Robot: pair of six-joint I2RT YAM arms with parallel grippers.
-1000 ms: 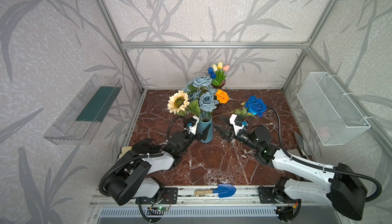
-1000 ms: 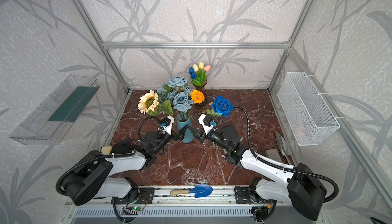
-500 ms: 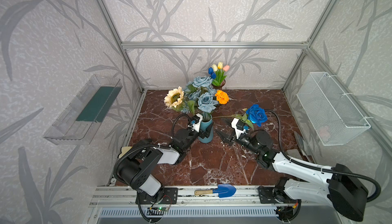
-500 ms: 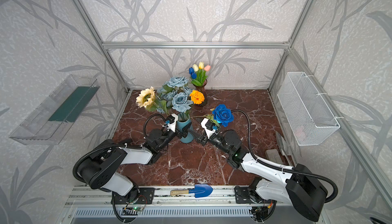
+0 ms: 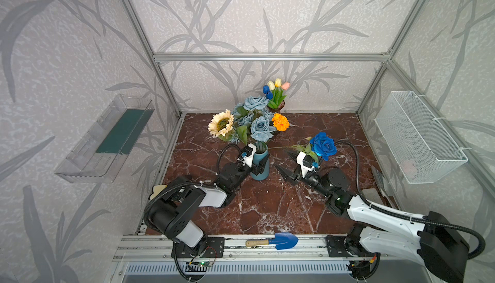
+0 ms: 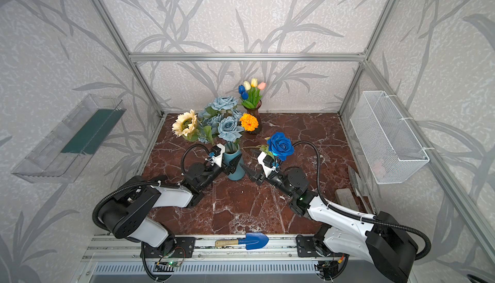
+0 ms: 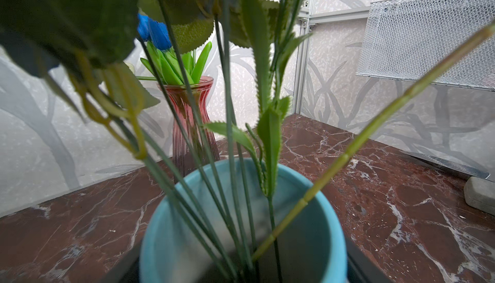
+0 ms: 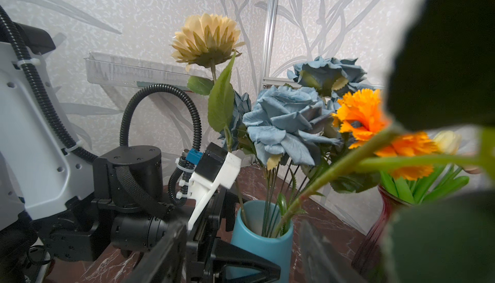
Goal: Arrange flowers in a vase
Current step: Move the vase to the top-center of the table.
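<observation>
While the left gripper (image 5: 259, 167) straddles the teal vase (image 5: 265, 155), grip unclear, the right gripper (image 5: 286, 174) stands spread

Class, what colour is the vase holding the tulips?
The tulip vase is translucent pinkish-red ribbed glass, clearest in the left wrist view.

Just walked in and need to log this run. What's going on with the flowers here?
The left end effector straddles the teal vase, which holds the sunflower, dusty-blue roses and marigold; whether it grips is unclear. The deep blue rose leans out of the vase toward the right end effector, which stands open beside it, holding nothing.
</observation>
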